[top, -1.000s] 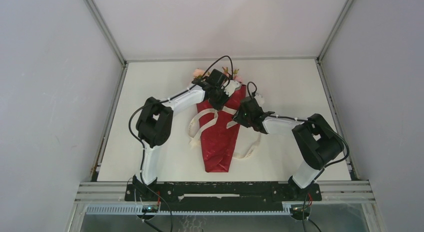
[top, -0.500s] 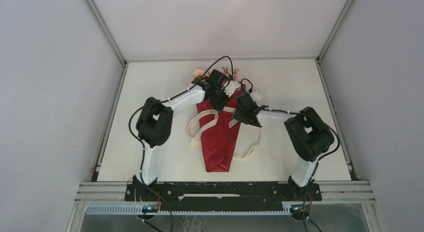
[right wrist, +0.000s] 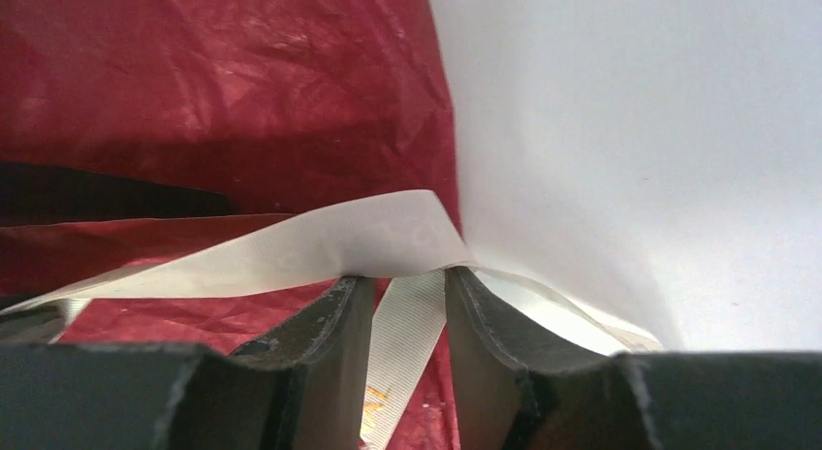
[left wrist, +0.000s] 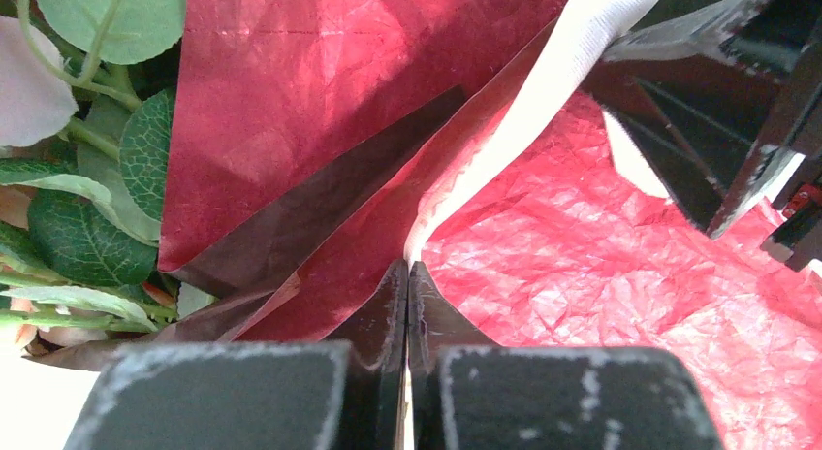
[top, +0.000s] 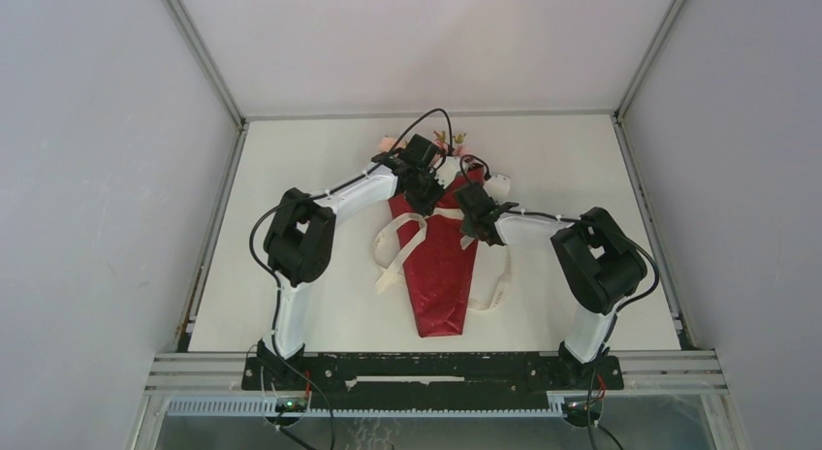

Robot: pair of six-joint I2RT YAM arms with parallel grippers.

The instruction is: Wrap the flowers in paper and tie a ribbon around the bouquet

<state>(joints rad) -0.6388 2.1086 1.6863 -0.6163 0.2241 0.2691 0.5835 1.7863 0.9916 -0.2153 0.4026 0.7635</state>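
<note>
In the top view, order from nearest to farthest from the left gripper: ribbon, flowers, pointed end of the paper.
1. ribbon, right at the left gripper.
2. flowers, just beyond it, far side.
3. pointed end of the paper, near side.

We see flowers [top: 391, 142] mostly hidden behind the left arm [top: 363, 190]; right tool [right wrist: 407, 275] grip on ribbon [right wrist: 291, 251] unclear.

Bouquet [top: 441, 275]: lay flat, tapered tip nearest, wide mouth at the far end.
Flowers [left wrist: 97, 227]: pale pink blooms, green leaves, poking from the mouth.
Paper [left wrist: 291, 101]: deep red, crinkly, folded into a cone.
Ribbon [right wrist: 291, 256]: cream, crossed the cone, loops trailing on both sides.
</note>
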